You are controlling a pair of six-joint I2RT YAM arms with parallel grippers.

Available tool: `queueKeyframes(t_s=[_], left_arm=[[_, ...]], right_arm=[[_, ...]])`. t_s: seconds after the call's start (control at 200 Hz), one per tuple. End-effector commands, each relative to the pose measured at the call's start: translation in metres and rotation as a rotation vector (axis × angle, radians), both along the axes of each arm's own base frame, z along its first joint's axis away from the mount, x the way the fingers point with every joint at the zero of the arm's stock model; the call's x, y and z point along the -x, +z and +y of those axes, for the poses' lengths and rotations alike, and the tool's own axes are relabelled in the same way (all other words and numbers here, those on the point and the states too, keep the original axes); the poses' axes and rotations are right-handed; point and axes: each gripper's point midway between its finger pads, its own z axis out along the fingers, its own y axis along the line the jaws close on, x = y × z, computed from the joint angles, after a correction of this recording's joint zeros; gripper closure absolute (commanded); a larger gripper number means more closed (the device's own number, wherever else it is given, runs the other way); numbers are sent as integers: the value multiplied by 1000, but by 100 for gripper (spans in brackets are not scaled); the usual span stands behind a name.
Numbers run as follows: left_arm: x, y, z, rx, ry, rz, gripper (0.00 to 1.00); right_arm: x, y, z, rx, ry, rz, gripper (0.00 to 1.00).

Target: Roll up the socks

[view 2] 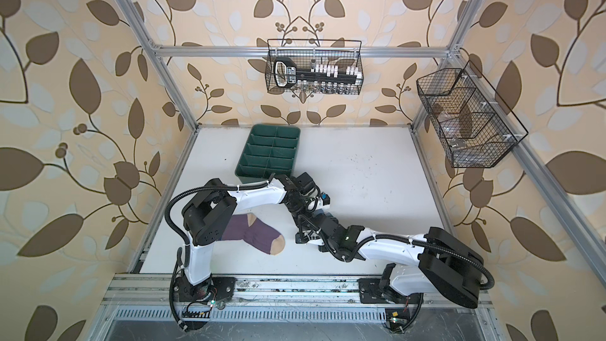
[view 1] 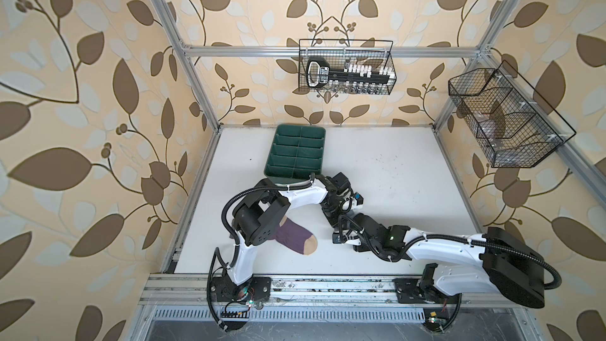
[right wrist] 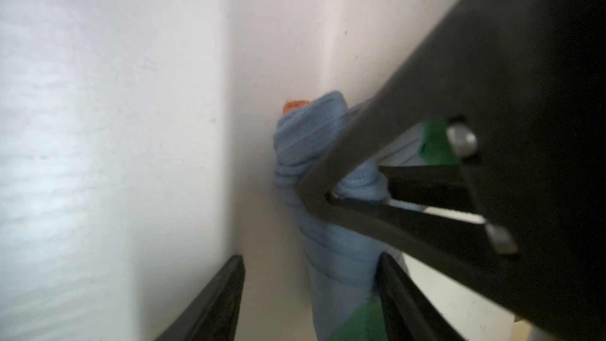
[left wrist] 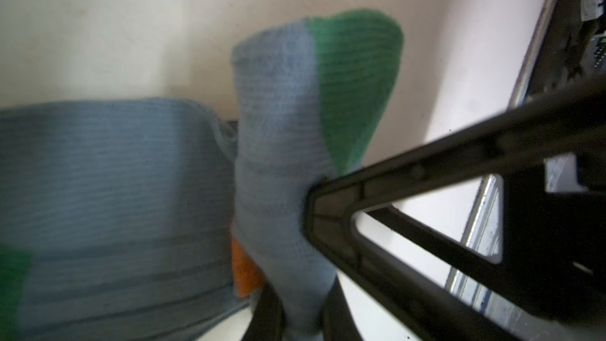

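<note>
The grey-blue sock [left wrist: 278,132] with its green toe [left wrist: 354,86] and a bit of orange cuff [left wrist: 244,270] lies partly rolled at the table's middle. My left gripper [left wrist: 301,319] is shut on a raised fold of it. My right gripper [right wrist: 311,303] is open around the same sock [right wrist: 331,257], which rests against one finger [right wrist: 403,303]; the other finger [right wrist: 219,303] stands apart from it. In both top views the two wrists meet over this sock and hide it. The purple sock [view 1: 295,239] [view 2: 259,232] with a tan toe lies flat at the front left, partly under my left arm.
A green compartment tray [view 1: 296,154] stands at the back of the table, just behind my left forearm. A wire basket [view 1: 347,67] with tools hangs on the back rail. Another wire basket [view 1: 505,119] hangs on the right rail.
</note>
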Motion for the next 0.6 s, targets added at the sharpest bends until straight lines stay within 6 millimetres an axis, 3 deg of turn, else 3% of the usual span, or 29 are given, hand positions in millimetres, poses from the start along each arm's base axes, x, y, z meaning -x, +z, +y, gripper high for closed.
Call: queueKeyframes(t_s=[0.0,0.23,0.385,0.495,0.595], left_arm=[[32,-25,27,-144,-9,139,100],[48,-18,21,-105,-56,176,100],[50,-17,19,-97,-62,189,100],[49,-16,19,-98,-58,182,100],[47,-11,18,-90,-48,168,100]], right_arm=[[6,-19,-24,123,-2,10,36],[-12,-24,-18,121,-38,-6,50],[-11,-22,-17,113,-24,-22,58],[-4,-30,-18,141,-10,22,78],[7,-34,-20,166,-1,93,89]])
